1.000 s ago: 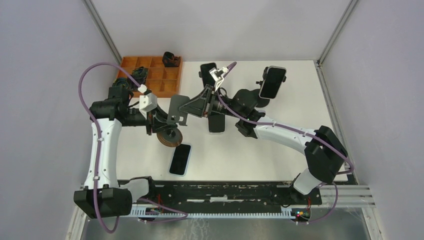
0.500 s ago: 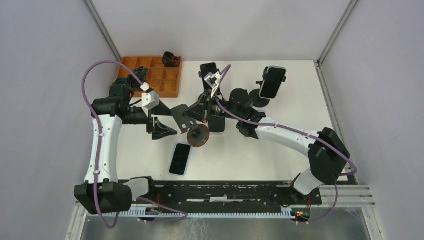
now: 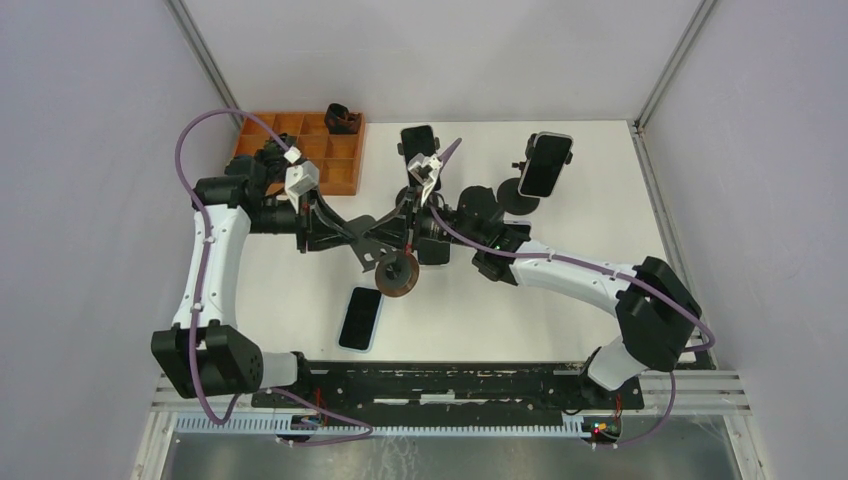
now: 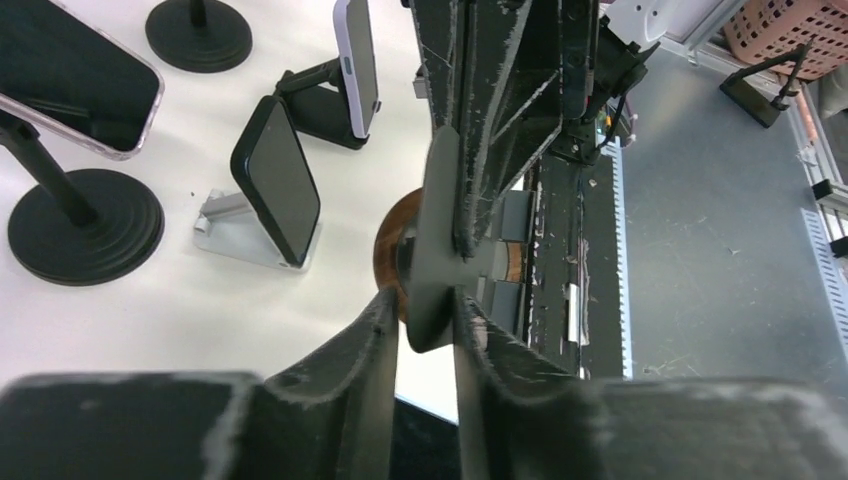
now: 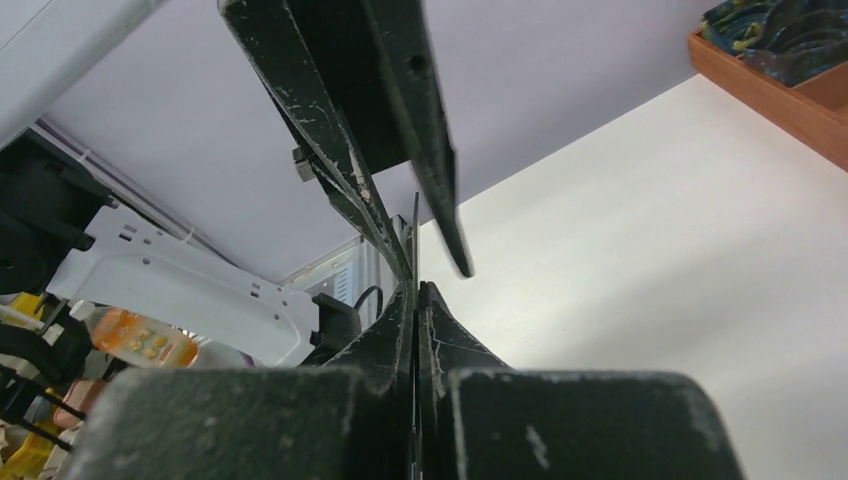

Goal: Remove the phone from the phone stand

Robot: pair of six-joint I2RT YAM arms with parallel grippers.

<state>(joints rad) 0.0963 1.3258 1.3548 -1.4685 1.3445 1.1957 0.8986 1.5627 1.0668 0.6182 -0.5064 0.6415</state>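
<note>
1. Over to the right gripper point(image 5: 415, 292) first; pinched tight on the thin plate of the phone stand point(image 4: 440, 220); only a sliver of plate edge showing between the pressed fingers point(image 5: 385, 330) in the right wrist view.
2. Now the left gripper point(image 4: 425, 330); parted a little and straddling the lower end of that same plate, one finger close on either side; cannot tell whether pressing on it or only flanking it.
3. From above, caught between the two grippers at mid-table and tilted over; brown round base point(image 3: 398, 272) turned toward the near side, just beyond the gripper tips.
4. And the phone point(image 3: 361, 318); lying flat, screen up, on the table point(image 3: 600, 200) just in front of the brown round base; off the stand, apart from both grippers.
5. Behind the action, a dark-cased phone point(image 4: 285, 180) leaning on a silver stand point(image 4: 225, 225); a white-edged phone point(image 3: 545, 165) propped upright farther right; an orange tray point(image 3: 345, 185) at the far left corner.
</note>
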